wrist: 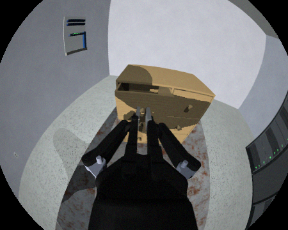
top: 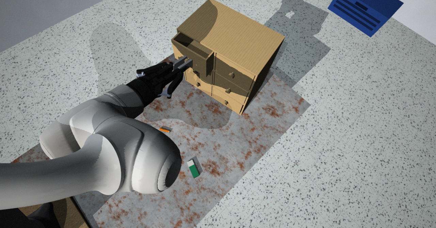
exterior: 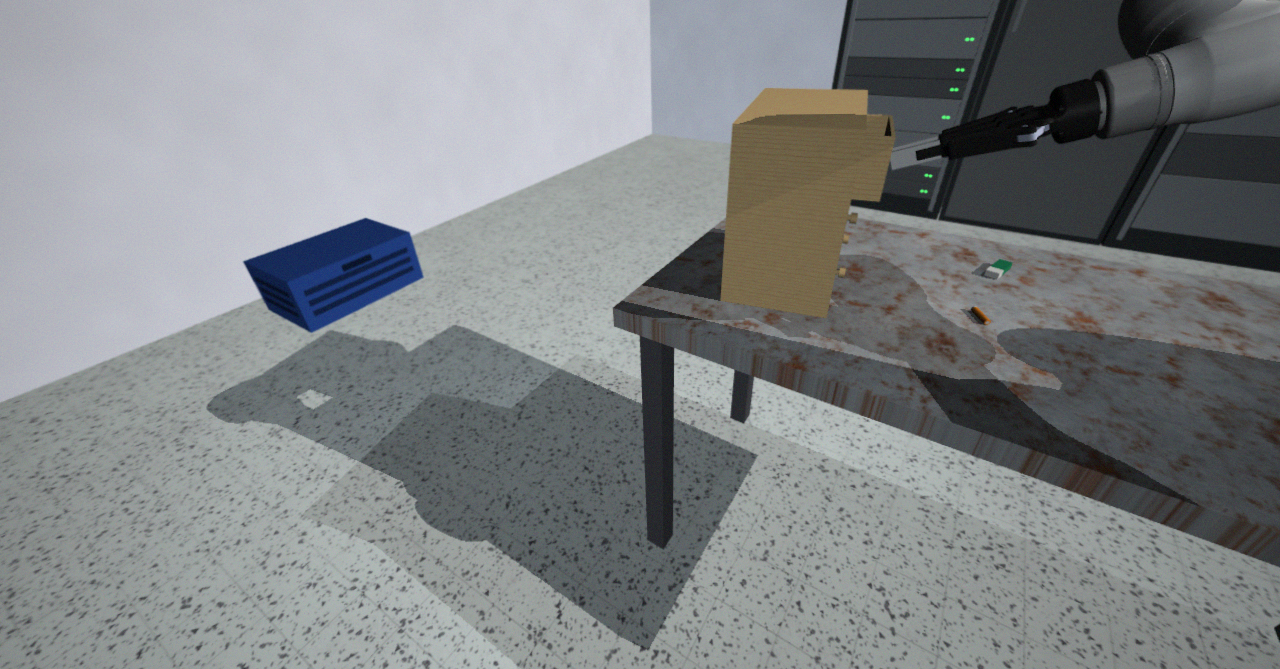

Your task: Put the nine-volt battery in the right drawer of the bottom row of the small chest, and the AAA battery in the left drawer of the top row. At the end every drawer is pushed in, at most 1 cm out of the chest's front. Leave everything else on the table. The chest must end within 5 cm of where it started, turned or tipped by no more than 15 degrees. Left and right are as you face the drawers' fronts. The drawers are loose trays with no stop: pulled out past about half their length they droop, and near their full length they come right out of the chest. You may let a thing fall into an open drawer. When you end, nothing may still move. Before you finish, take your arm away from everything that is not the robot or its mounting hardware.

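The small wooden chest (top: 244, 40) (exterior: 778, 217) (wrist: 179, 76) stands upright on the table. Its top-left drawer (top: 199, 64) (exterior: 871, 168) (wrist: 129, 97) sticks well out of the front, roughly level; no item shows in its shadowed inside. The other drawers look pushed in. My gripper (top: 187, 60) (exterior: 893, 159) (wrist: 143, 112) is shut on that drawer's knob, its fingertips at the drawer's front. A small orange cylinder with a dark end, apparently the AAA battery (top: 164, 129) (exterior: 979, 315), lies on the table in front of the chest. I cannot see the nine-volt battery.
A green and white block (top: 193, 168) (exterior: 997, 268) lies on the rust-stained table (top: 225, 153) (exterior: 1118, 298), farther from the chest. The arm covers part of the table in the top view. A blue box (top: 359, 13) (exterior: 358, 262) is beyond the table, behind the chest.
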